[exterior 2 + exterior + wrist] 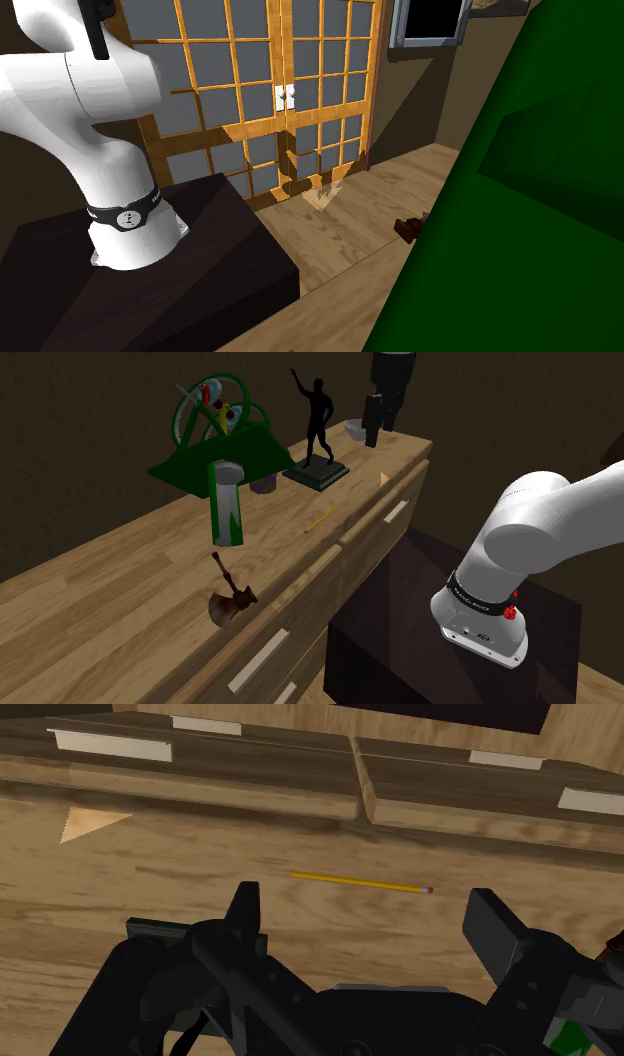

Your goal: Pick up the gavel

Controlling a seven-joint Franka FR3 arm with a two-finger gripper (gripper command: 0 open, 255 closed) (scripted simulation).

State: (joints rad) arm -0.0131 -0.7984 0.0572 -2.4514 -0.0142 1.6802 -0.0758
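The gavel (pixel 228 597), brown with a thin dark handle, lies on the wooden dresser top (pixel 120 602) near its front edge, toward the shoulder view's lower left. My black gripper (pixel 378 424) hangs over the far end of the dresser, well away from the gavel. In the wrist view the gripper (pixel 370 919) is open with nothing between its fingers, and a yellow pencil (pixel 360 884) lies on the wood below it. In the second exterior view a small brown piece (pixel 408 228) peeks out past a green shape.
Between gripper and gavel stand a black figure statue (pixel 318 427), a green wheeled model (pixel 215 447) and a green-and-white can (pixel 228 502). The pencil (pixel 322 517) and a pale triangle (pixel 383 478) lie near the drawer edge. A grey bowl (pixel 355 427) sits by the gripper.
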